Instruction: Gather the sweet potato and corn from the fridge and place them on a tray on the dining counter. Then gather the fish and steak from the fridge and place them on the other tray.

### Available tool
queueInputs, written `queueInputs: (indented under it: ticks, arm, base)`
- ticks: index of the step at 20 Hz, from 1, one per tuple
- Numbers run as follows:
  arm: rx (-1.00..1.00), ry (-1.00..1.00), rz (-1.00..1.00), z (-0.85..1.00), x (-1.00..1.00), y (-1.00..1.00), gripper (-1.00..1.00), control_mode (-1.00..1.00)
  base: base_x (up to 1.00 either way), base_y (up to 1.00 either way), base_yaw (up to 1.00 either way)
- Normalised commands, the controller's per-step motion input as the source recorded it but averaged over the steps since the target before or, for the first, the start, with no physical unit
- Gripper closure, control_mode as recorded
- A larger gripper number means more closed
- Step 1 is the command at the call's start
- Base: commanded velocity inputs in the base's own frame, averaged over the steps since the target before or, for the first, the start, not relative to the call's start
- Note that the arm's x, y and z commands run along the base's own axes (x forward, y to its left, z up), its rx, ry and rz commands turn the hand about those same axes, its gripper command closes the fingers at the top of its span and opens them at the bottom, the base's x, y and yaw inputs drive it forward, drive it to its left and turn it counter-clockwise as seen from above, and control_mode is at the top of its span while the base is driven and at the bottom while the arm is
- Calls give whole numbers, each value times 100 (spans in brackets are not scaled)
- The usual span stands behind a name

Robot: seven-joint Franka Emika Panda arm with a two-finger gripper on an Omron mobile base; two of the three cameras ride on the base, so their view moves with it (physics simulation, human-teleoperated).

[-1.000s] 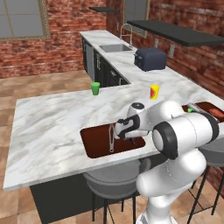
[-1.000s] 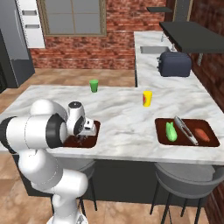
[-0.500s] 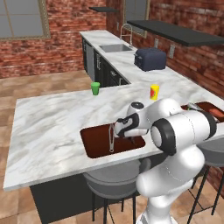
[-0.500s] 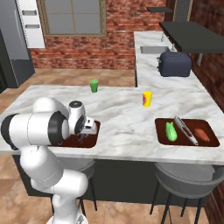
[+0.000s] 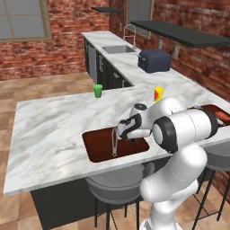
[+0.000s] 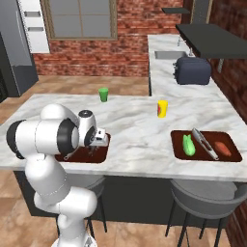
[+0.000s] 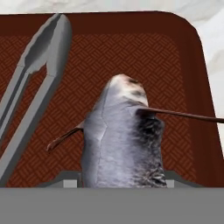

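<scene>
The jaws hang low over the near tray [image 6: 102,153], a dark reddish-brown rectangle on the white marble tabletop [image 6: 135,132]; whether they hold anything cannot be told from here. Well off to the side of the jaws lies the other tray [image 6: 231,157], carrying the green corn [image 6: 188,144], grey tongs [image 6: 204,143] and the reddish-orange sweet potato [image 6: 222,147]. Between the two trays, farther back on the tabletop, stands a yellow-and-red cup [image 6: 162,108]. Beyond the jaws, near the far edge, sits a green cup [image 6: 103,94]. The grey fridge [image 6: 17,53] stands far behind.

Kitchen: sink [image 5: 119,49], toaster [image 5: 154,60] (brick walls).
</scene>
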Motion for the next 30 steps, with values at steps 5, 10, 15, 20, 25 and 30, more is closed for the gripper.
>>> queueInputs:
  ticks: [5,10,15,20,25,30]
  arm:
    - [0,0,-2,15,0,2,100,-100]
    - [0,0,0,22,0,0,100,-100]
    - [0,0,0,2,0,0,100,-100]
    - [0,0,0,-8,0,0,100,-100]
    - [0,0,0,-5,0,0,-100,-100]
    - [0,0,0,0,0,0,-100,-100]
  base:
    - [0,0,0]
    - [0,0,0]
    - [0,0,0]
    - [0,0,0]
    - [0,0,0]
    - [0,0,0]
